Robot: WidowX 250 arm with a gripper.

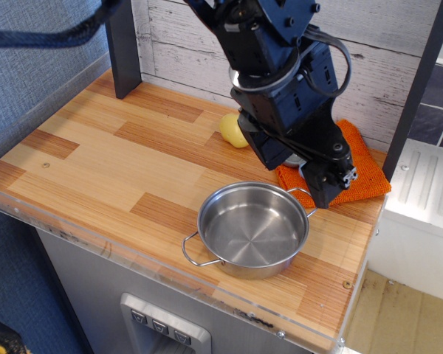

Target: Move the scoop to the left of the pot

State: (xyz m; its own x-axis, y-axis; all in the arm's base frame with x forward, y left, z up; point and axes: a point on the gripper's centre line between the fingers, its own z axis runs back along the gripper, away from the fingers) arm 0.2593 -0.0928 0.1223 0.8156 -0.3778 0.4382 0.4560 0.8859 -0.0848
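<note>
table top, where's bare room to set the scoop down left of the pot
Bare wood runs from the pot left to the table edge. Crowded at back right: end effector, orange cloth, yellow ball. Scoop barely visible.

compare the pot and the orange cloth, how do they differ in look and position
The pot is shiny, rigid steel with wire loop handles; the orange cloth is soft, matte and flat. The pot sits fully in view near the front edge; the cloth lies behind it, partly hidden by the arm. Both rest on the wooden counter.
</note>
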